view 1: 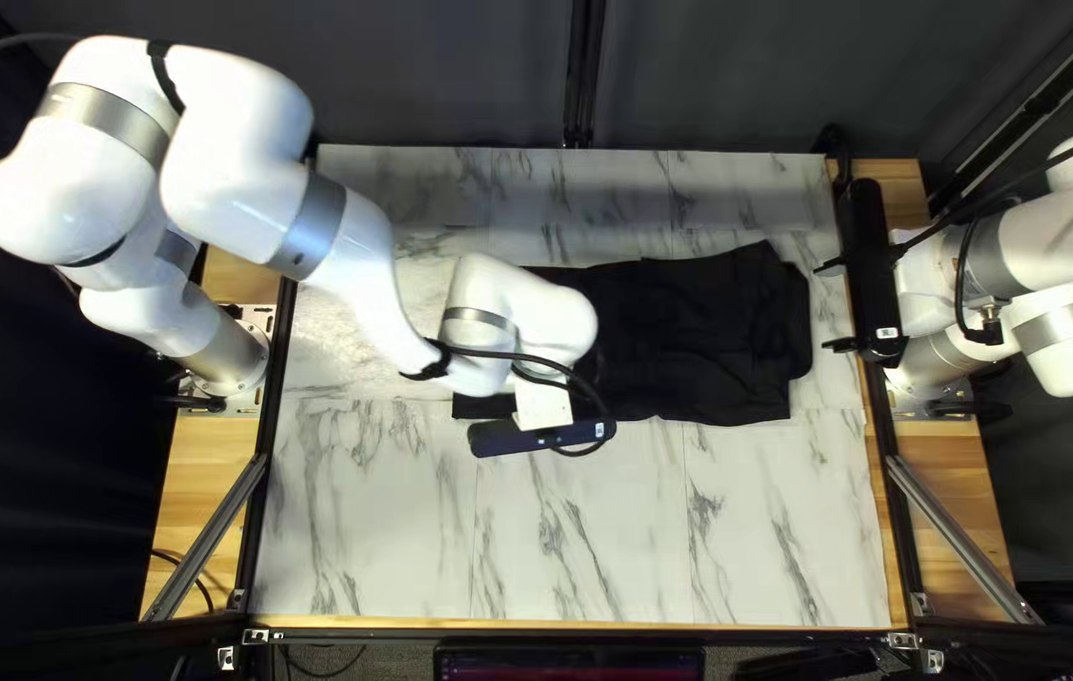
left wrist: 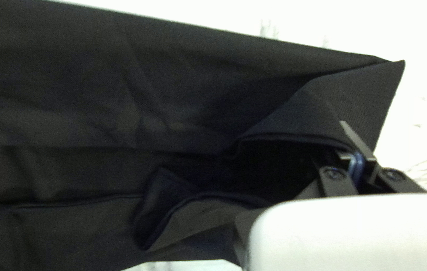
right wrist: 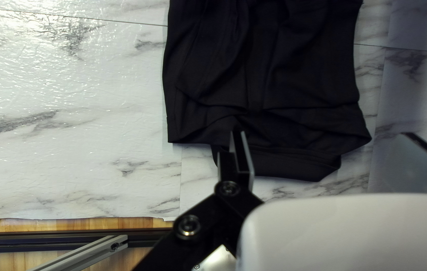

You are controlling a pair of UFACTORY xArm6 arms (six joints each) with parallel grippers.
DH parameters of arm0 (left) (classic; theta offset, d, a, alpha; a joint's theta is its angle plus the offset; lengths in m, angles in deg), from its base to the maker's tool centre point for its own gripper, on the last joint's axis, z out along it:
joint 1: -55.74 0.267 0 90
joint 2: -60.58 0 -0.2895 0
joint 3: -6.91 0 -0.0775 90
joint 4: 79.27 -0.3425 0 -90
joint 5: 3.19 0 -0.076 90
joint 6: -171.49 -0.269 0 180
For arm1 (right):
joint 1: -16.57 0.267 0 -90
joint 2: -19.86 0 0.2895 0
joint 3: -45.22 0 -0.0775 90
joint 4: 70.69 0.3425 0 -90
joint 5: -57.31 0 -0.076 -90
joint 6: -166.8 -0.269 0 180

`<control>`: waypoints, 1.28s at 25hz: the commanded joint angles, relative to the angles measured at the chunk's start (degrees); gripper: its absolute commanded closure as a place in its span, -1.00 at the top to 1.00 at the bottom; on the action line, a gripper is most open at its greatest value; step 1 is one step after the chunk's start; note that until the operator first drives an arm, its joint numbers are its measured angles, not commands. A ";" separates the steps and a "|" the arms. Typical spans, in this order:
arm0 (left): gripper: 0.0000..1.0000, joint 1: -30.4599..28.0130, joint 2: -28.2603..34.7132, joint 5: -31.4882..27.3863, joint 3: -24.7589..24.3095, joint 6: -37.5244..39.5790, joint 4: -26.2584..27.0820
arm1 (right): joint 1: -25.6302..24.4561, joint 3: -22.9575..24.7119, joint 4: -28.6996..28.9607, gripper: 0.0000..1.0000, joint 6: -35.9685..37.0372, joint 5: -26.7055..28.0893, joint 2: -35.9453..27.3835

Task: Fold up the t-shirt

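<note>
black t-shirt [view 1: 688,341] on marbled table [view 1: 373,530]

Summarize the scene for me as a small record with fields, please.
garment: black t-shirt, creased, some edges turned over
surface: marble-patterned tabletop
left gripper: shut on the t-shirt, near one end
right gripper: open, holding nothing, by the opposite end
backdrop: dark curtain behind the far edge
</note>
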 commanded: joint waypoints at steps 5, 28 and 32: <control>-0.97 -0.59 -0.25 2.20 -0.57 -4.21 1.34 | 0.00 0.00 0.00 1.00 0.00 0.00 0.00; 1.00 1.01 -0.76 4.92 -0.04 -3.60 -0.98 | 0.00 0.00 0.00 1.00 0.00 0.00 0.00; 1.00 3.34 -0.24 5.27 0.13 -1.85 -4.40 | 0.00 0.00 0.00 1.00 0.00 0.00 0.00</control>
